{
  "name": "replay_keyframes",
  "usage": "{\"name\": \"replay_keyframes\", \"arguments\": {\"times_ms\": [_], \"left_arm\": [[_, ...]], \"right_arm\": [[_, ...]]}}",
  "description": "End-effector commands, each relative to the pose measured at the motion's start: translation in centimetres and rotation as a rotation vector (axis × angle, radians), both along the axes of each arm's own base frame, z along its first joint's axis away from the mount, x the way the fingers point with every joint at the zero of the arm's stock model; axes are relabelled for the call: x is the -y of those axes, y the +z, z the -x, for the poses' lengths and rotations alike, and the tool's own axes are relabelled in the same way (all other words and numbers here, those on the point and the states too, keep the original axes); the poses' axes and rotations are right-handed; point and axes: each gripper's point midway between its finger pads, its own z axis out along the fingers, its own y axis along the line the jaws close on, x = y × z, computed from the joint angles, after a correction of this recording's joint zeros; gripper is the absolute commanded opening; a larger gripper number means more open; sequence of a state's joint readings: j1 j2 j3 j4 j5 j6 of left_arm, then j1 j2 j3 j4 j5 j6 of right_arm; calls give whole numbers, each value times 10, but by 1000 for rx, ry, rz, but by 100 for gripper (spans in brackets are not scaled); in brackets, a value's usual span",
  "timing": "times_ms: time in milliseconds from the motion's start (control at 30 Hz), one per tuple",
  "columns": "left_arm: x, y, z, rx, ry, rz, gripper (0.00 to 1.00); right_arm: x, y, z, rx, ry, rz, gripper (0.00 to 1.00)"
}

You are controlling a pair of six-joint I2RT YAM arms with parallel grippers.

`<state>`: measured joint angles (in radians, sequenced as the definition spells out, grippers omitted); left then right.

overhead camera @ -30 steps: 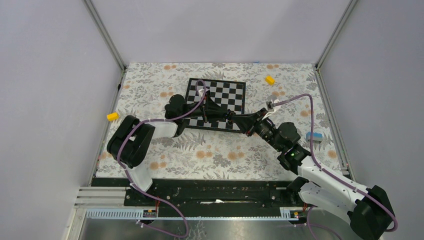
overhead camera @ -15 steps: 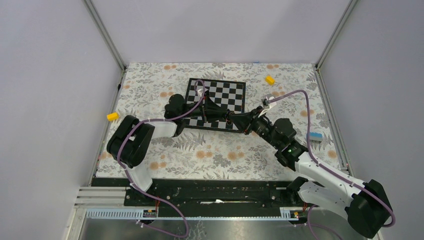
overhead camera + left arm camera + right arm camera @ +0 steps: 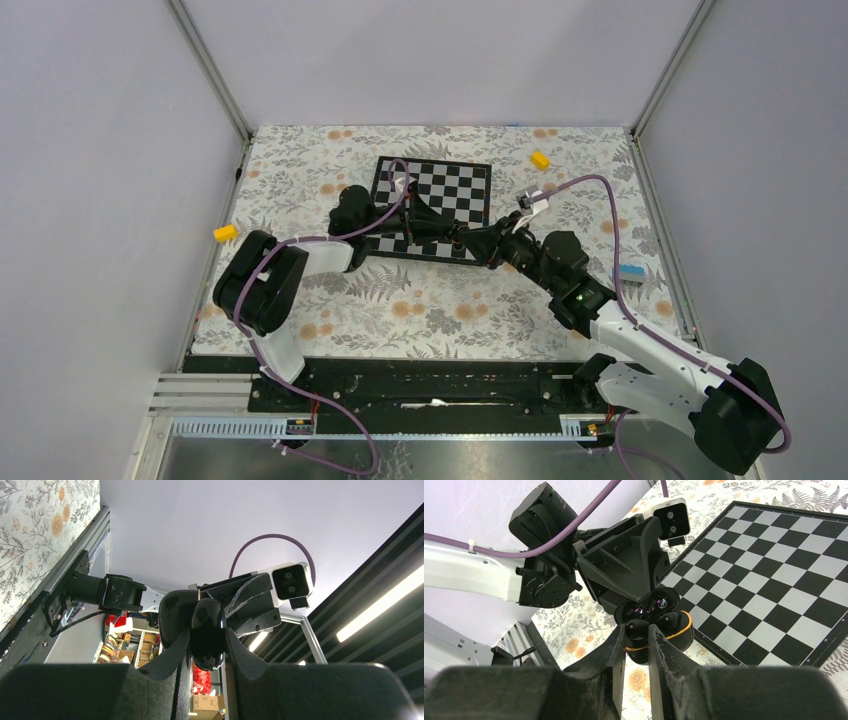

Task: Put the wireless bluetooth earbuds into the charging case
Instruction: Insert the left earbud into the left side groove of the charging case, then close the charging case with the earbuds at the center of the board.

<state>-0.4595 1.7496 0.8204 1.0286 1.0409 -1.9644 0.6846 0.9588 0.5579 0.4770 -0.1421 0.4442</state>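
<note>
Glossy black charging case [image 3: 207, 636] gripped, one of the earbuds [image 3: 637, 630] at its mouth.

Top view: the left end effector [image 3: 446, 232] and right end effector [image 3: 484, 244] meet tip to tip at frame centre, over the lower right edge of the chessboard [image 3: 440, 185] on the floral counter [image 3: 400, 300]; case and bud are too small to pick out here. Left wrist view: the left fingers [image 3: 170, 665] are clamped on the case at frame centre, with the right end effector just behind it. Right wrist view: the right fingers [image 3: 662, 653] are closed on the bud, low centre, touching the orange-banded case, which is held by the left end effector just above.
</note>
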Motion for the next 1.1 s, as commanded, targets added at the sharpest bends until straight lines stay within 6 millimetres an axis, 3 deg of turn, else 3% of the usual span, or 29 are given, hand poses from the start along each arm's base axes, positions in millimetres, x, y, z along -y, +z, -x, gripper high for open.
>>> {"name": "replay_keyframes", "arguments": {"times_ms": [0,167,367,633,933,1067], "left_arm": [[-5,39,-4,135,27,58,0],[-8,39,-5,124,34,66,0],[-8,38,-7,123,39,64,0],[-8,34,-7,119,41,54,0],[-7,30,-7,128,38,35,0],[-7,28,-6,143,34,27,0]], "right_arm": [[-4,3,5,13,37,33,16],[1,4,9,42,36,42,16],[-4,6,13,36,71,37,27],[-1,14,12,58,53,13,59],[7,30,14,83,21,-19,63],[19,38,14,96,-34,-27,71]]}}
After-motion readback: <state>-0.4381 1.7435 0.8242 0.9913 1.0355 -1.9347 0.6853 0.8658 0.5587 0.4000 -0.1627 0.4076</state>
